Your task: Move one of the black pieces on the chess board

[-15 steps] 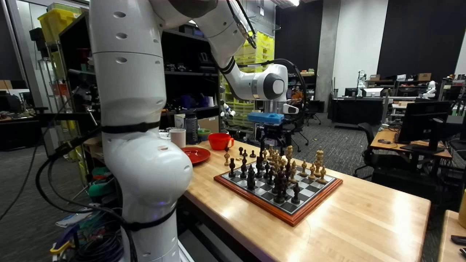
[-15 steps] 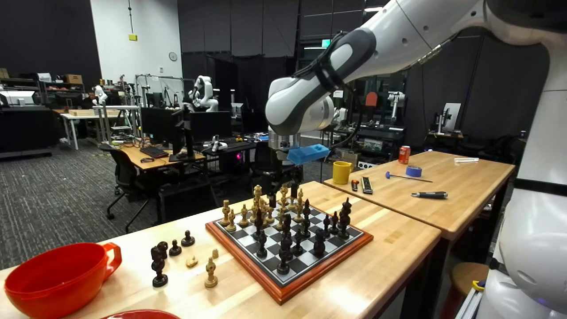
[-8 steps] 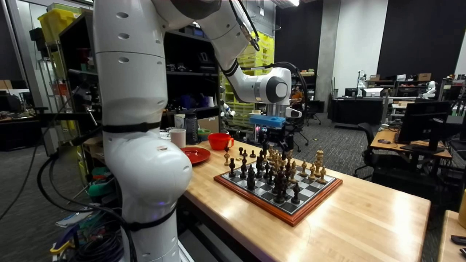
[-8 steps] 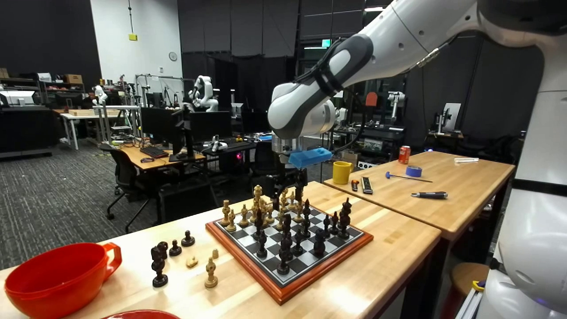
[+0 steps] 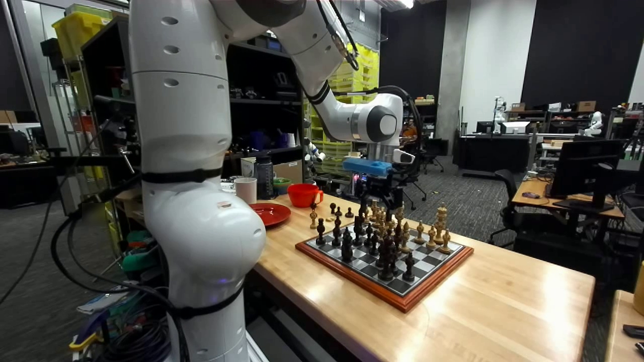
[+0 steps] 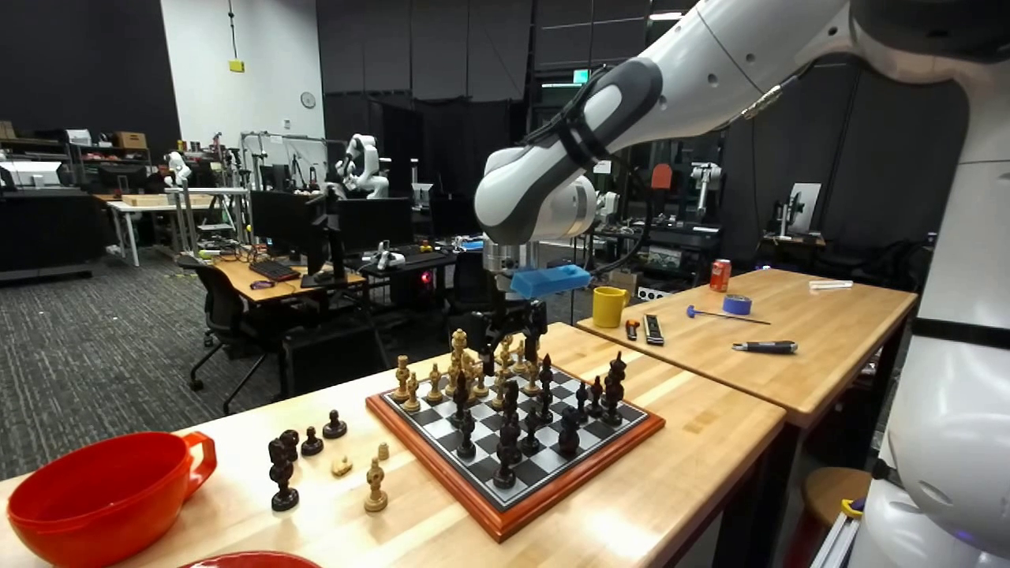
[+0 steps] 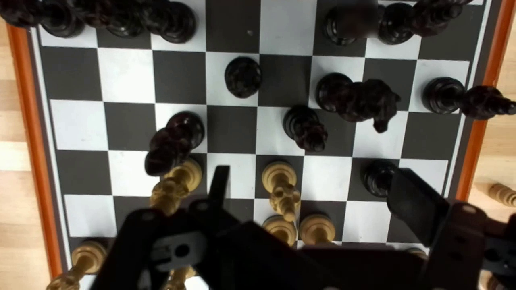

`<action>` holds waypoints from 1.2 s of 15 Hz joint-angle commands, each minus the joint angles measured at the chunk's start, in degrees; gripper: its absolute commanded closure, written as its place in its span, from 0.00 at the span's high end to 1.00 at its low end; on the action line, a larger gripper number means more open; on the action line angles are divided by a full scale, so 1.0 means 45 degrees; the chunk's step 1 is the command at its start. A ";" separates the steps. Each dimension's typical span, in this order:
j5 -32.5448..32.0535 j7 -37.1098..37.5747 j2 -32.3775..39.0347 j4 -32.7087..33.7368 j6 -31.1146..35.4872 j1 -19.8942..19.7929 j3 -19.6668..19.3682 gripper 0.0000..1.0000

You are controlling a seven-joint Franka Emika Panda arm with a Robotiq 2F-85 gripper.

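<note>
One gripper (image 6: 510,359), jaws wide apart, above the chess board (image 6: 584,471), black pieces (image 6: 569,434) and tan pieces (image 6: 402,380) standing

We get bright light, with a ceiling light (image 5: 405,3) glowing high beyond the gripper (image 5: 377,210). In both exterior views glare whitens the table (image 6: 623,538) well apart from it; the black wall (image 6: 426,51) behind looks dim. In the wrist view we see the fingers (image 7: 417,205) blurred, the chess board (image 7: 127,74) below them crisp, and a smeared patch past them hiding part of a black piece (image 7: 331,27).
</note>
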 commanded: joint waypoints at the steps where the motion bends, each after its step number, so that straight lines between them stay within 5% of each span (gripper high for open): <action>1: 0.0012 -0.0012 -0.0002 0.0030 -0.0022 0.0005 -0.0007 1.00; 9: -0.0270 0.2756 0.0134 -0.0139 -0.0058 0.0083 0.0000 1.00; 18: -0.0198 0.3583 0.0540 -0.0038 0.0031 0.0166 0.0027 1.00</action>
